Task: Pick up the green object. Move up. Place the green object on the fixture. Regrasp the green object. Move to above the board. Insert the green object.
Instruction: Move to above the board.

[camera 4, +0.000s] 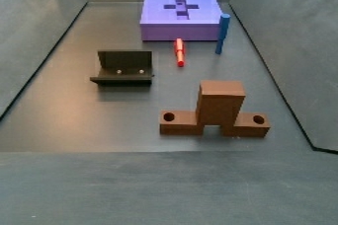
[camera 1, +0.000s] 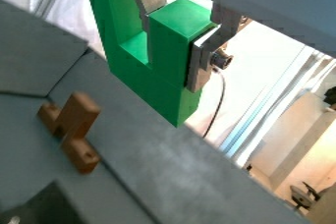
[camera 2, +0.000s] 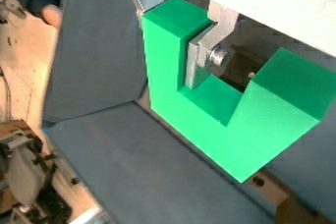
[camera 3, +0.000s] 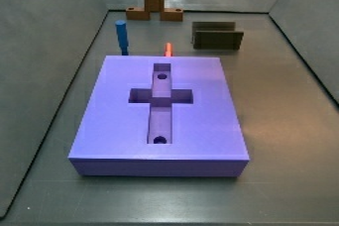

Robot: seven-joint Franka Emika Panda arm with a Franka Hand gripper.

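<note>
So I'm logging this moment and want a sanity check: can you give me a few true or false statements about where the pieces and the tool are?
1. The tool is shut on the green object in both wrist views. True.
2. The green object sits in the board's cross recess. False: the recess of the board is empty; the piece is held aloft, a green edge showing at the top of a side view.
3. The fixture has nothing on it. True.
4. The blue peg lies flat on the board. False: it stands upright beside it.
5. The brown wooden piece is on the floor. True.
</note>
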